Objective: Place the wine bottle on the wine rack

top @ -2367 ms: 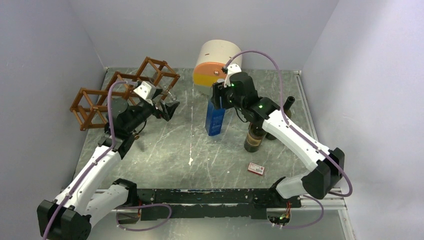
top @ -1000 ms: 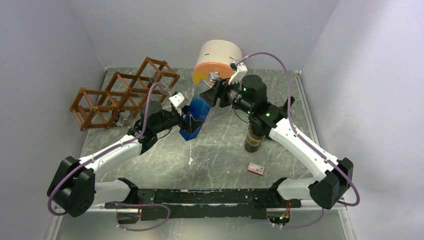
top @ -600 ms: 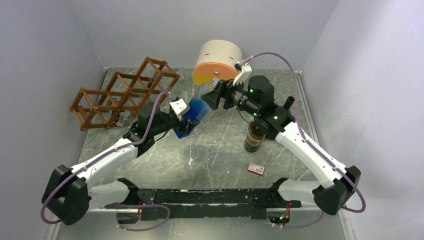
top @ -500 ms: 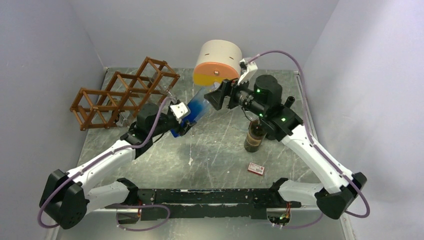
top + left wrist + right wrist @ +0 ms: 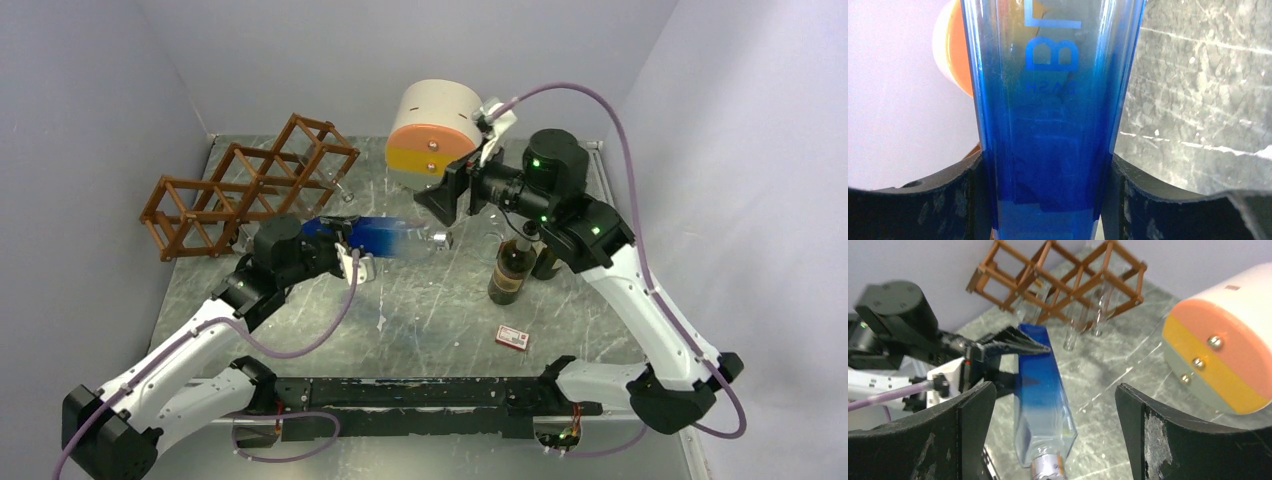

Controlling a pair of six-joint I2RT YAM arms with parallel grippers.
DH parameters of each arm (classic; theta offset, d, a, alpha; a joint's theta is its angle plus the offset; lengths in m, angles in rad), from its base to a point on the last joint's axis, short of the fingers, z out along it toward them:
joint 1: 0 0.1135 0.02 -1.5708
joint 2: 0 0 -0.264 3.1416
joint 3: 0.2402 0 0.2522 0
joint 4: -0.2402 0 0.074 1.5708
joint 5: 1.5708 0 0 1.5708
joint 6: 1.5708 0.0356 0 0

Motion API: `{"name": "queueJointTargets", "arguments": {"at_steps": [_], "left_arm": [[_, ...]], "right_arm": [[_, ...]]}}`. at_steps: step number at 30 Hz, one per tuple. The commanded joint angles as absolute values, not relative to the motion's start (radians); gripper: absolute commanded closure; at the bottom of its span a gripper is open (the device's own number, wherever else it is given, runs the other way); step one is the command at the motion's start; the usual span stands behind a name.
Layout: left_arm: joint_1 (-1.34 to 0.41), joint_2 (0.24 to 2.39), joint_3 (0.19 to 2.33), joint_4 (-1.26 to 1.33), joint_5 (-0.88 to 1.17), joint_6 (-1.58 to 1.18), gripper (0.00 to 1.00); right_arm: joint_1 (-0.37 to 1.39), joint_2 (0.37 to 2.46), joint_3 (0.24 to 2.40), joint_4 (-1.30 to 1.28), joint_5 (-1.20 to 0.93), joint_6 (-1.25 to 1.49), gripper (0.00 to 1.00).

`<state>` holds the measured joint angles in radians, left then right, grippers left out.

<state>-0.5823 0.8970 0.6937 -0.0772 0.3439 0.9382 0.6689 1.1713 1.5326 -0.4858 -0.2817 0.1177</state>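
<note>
The wine bottle point(image 5: 385, 238), a square-sided one shading from blue to clear, hangs level above the table with its silver-capped neck pointing right. My left gripper point(image 5: 340, 247) is shut on its blue base end. In the left wrist view the blue glass point(image 5: 1048, 100) fills the space between the black fingers point(image 5: 1133, 200) of that gripper point(image 5: 1045, 172). My right gripper point(image 5: 440, 200) stands open, back from the neck, with the bottle point(image 5: 1040, 385) apart from its jaws point(image 5: 1054, 390). The reddish-brown wine rack point(image 5: 250, 185) stands at the back left, also seen from the right wrist point(image 5: 1063, 275).
A round cream-and-orange cabinet point(image 5: 435, 130) lies at the back centre, close to my right gripper. A dark bottle point(image 5: 510, 272) stands upright under the right arm, a small red card point(image 5: 512, 338) in front of it. Clear glass necks point(image 5: 1070, 337) hang out of the rack.
My right gripper let go of the bottle, opened wide and rose. My left gripper shut on the base and swung the bottle down to level, toward the left.
</note>
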Motion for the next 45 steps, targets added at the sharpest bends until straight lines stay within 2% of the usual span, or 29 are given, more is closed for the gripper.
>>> {"name": "queueJointTargets", "arguments": {"at_steps": [1,4,11,15,27,34,40,45], "left_arm": [[-0.582,0.81,0.715,0.041,0.407,1.154,0.93],[-0.582,0.783,0.676,0.054,0.414,1.177,0.93],[-0.582,0.757,0.6,0.079,0.399,1.219,0.93],[-0.581,0.751,0.569,0.087,0.376,1.249,0.93],[-0.583,0.734,0.513,0.129,0.371,1.281,0.93],[-0.582,0.708,0.492,0.14,0.342,1.276,0.93],[-0.583,0.702,0.487,0.143,0.34,1.272,0.93],[-0.583,0.684,0.478,0.158,0.342,1.259,0.93]], "right_arm": [[0.673,1.222,1.537,-0.6,-0.393,0.05,0.07],[0.689,1.238,1.499,-0.63,-0.433,0.043,0.07],[0.734,1.265,1.391,-0.63,-0.378,0.077,0.06],[0.753,1.315,1.378,-0.659,-0.431,0.091,0.06],[0.826,1.403,1.296,-0.635,-0.385,0.138,0.06],[0.838,1.408,1.226,-0.598,-0.415,0.242,0.16],[0.838,1.403,1.231,-0.569,-0.408,0.282,0.31],[0.839,1.412,1.236,-0.556,-0.408,0.293,0.33]]}}
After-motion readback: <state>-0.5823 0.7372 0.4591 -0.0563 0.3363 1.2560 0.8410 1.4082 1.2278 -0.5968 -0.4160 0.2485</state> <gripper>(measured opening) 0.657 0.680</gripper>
